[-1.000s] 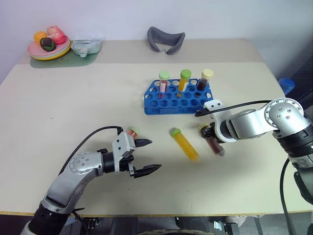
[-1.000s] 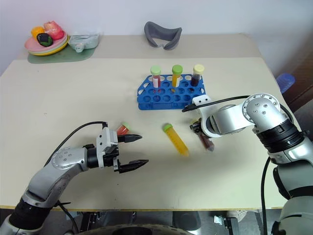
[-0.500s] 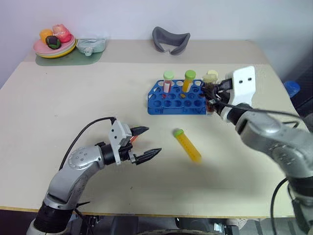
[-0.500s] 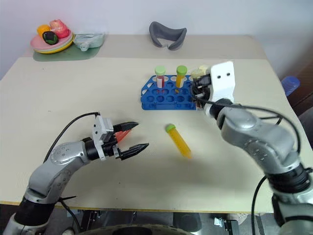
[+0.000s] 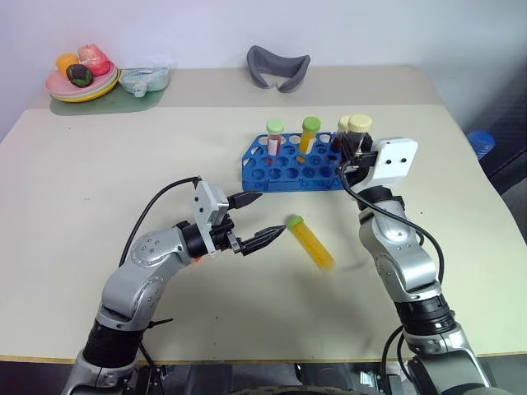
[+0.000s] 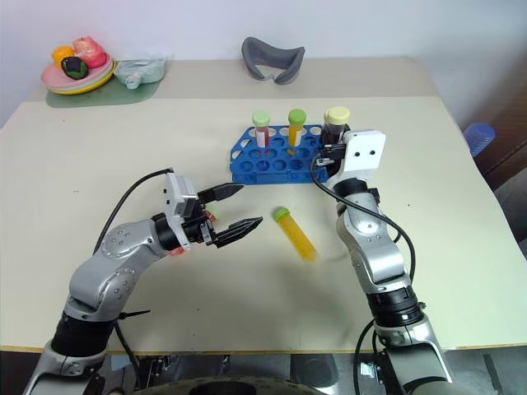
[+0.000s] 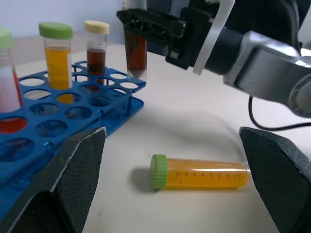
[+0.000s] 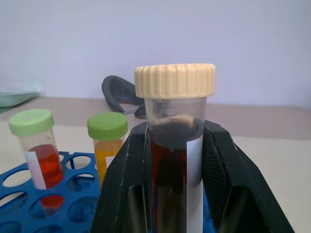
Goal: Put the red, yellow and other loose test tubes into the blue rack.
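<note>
Dark-red test tube, cream-capped, now stands upright in my right pincer, clamped shut on it, lifted from the worktop to the blue rack's right end. Left pincer gapes wide near the lying yellow tube, next for racking.

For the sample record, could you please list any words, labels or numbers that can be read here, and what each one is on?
No text can be read.
Yellow tube lying on the table: fine scale marks along its side, too small to read.
Dark tube in the right hand: white label strip and faint marks under the cap, unreadable.
Red tube in the blue rack: blank-looking white label.
</note>
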You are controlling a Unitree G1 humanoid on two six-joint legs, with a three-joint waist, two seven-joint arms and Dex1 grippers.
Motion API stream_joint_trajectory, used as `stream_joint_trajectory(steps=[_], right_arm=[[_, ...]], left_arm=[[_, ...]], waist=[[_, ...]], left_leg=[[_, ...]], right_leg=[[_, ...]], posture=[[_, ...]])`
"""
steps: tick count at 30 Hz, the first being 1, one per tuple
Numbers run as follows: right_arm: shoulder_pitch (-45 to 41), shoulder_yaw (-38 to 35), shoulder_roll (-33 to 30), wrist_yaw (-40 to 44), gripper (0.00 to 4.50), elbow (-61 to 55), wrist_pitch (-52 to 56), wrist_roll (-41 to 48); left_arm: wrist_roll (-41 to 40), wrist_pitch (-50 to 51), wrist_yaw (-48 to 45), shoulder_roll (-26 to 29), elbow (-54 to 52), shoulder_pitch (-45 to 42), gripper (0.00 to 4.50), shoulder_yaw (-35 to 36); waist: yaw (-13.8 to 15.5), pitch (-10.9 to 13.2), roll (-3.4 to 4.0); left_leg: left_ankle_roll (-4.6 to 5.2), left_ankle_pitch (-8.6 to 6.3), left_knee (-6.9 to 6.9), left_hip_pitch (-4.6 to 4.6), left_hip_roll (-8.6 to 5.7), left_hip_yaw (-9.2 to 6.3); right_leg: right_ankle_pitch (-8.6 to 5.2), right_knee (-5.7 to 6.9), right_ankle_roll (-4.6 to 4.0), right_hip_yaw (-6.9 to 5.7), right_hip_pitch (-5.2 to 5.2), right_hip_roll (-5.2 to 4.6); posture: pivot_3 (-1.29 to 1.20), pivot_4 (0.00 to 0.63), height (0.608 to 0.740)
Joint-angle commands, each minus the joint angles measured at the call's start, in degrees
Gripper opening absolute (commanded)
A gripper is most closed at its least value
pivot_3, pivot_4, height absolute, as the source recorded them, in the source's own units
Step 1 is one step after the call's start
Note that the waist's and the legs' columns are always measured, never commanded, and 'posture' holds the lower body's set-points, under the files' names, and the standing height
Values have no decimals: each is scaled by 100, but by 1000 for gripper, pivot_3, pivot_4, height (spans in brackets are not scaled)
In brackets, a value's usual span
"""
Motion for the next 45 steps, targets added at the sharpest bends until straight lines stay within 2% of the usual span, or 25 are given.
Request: stream_joint_trajectory(steps=[1, 9, 16, 18, 19, 23, 24, 25, 27, 33, 36, 38, 40, 45], right_arm=[[-193, -257, 219, 199, 805, 248, -394, -259], [-467, -575, 644, 411, 805, 1032, -820, -614], [-546, -714, 885, 592, 805, 1220, -940, -694], [-524, -752, 944, 665, 1814, 1164, -918, -644], [-516, -771, 953, 674, 2139, 1078, -880, -647], [-478, -893, 819, 576, 4279, 467, -453, -773], [-457, -935, 775, 569, 4426, 302, -305, -779], [-416, -984, 694, 564, 4426, 59, -76, -790], [-228, -1201, 148, 851, 4426, -896, 1004, -559], [172, -2067, -1525, 1901, 4426, -3038, 4807, 2097], [34, -2230, -2069, 1858, 4426, -3597, 6604, 3318], [-290, -2037, -2072, 1586, 4426, -3806, 7646, 3667], [-735, -1741, -1683, 1246, 4426, -3780, 8585, 4020], [-1239, -854, -1198, -454, 4426, -2915, 8858, 5314]], left_arm=[[-188, 125, 99, 25, -347, -62, 4500, 102], [-319, 406, 212, 76, -468, -183, 4500, 79], [-306, 296, 102, 102, -395, -125, 4500, 80], [-279, 244, 72, 102, -373, -79, 4500, 76], [-269, 223, 63, 99, -374, -51, 4500, 71], [-236, 149, 61, 95, -390, 36, 4500, 57], [-230, 136, 65, 94, -390, 51, 4500, 63], [-230, 121, 64, 104, -395, 78, 4500, 86], [-201, 52, 32, 173, -354, 178, 4500, 178], [23, -276, -203, 498, 90, 267, 4500, 378], [95, -425, -387, 652, 417, 169, 4500, 458], [176, -552, -544, 755, 633, 97, 4500, 452], [303, -723, -715, 857, 881, 36, 4500, 421], [408, -882, -851, 895, 1062, -8, 4500, 419]], waist=[[0, 0, 0], [-11, -1, 1], [-16, -1, 1], [-21, -1, 1], [-22, -1, 2], [-8, -1, 2], [-5, -1, 2], [-3, -1, 2], [15, -1, 3], [-13, -1, 5], [-22, -2, 8], [-23, -2, 8], [-28, -2, 8], [1, -3, 6]], left_leg=[[0, 0, 0, 0, 0, 0], [-3, 2, 0, 3, 0, 0], [-8, 5, 0, 4, 0, 0], [-8, 5, 0, 5, 0, 0], [-9, 5, 0, 5, 0, 0], [-9, 5, 0, 5, 0, 0], [-9, 5, 0, 5, 0, 0], [-9, 5, 0, 4, 0, 0], [-9, 5, 0, 4, 0, 0], [-6, 3, -1, 6, 0, -4], [-3, 3, -2, 20, 0, -3], [-1, 2, -1, 28, 2, -4], [-1, 2, -1, 31, 1, -4], [0, 1, -3, 24, 0, -7]], right_leg=[[0, 0, 0, 0, 0, 0], [0, 4, 0, 0, 0, 1], [0, 7, 0, 0, 0, 0], [0, 8, 0, 0, 0, 0], [0, 9, 0, 1, 0, 0], [0, 10, 0, 0, 0, 0], [0, 10, 0, 1, 0, -1], [0, 10, 0, 0, 0, -1], [0, 9, 0, 0, 0, -2], [0, 8, -1, -1, 5, 0], [0, 12, -2, 2, 12, 5], [0, 10, -2, 2, 24, 7], [0, 9, -2, 2, 27, 6], [-1, -4, -2, -3, 29, 2]], posture=[[0, 150, 740], [0, 150, 740], [0, 150, 740], [0, 150, 740], [0, 150, 740], [0, 150, 740], [0, 150, 740], [0, 150, 740], [0, 150, 740], [0, 150, 740], [0, 150, 740], [0, 150, 740], [0, 150, 740], [0, 150, 740]])
